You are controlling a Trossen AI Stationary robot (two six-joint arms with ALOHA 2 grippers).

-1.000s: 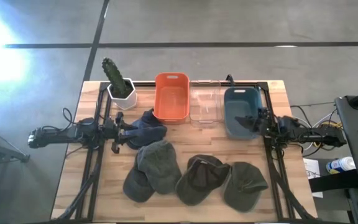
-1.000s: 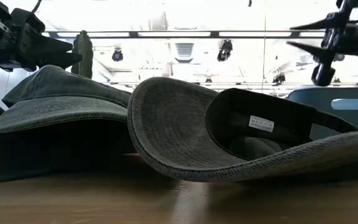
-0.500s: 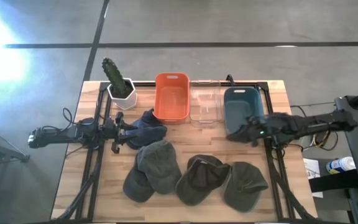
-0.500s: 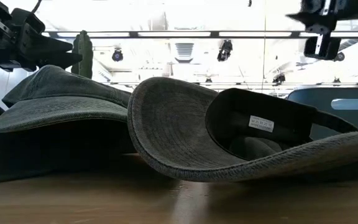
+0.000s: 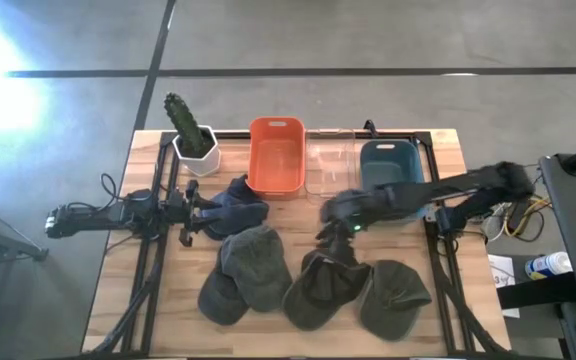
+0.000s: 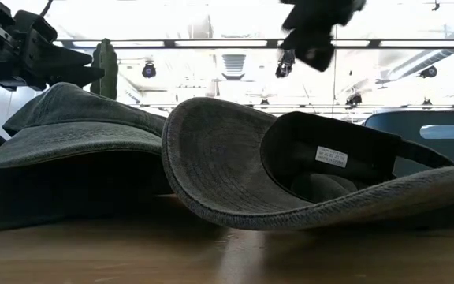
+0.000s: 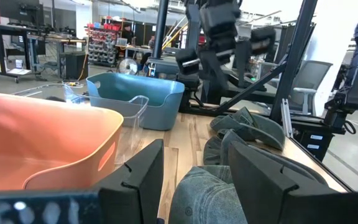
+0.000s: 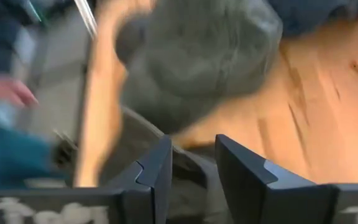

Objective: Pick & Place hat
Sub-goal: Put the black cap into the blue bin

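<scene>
Right claw (image 5: 340, 212) hangs, in the high view, between the clear bin (image 5: 329, 165) and the upturned dark cap (image 5: 324, 288), which lies on the bench (image 5: 438, 250) on the far side of the claw from that bin, so this arm is the nearer one; the left claw (image 5: 190, 212) waits by the navy cap (image 5: 236, 205). From the right wrist view its fingers (image 8: 242, 176) stand apart, gripping nothing, with grey-green cap cloth showing just past them.
</scene>
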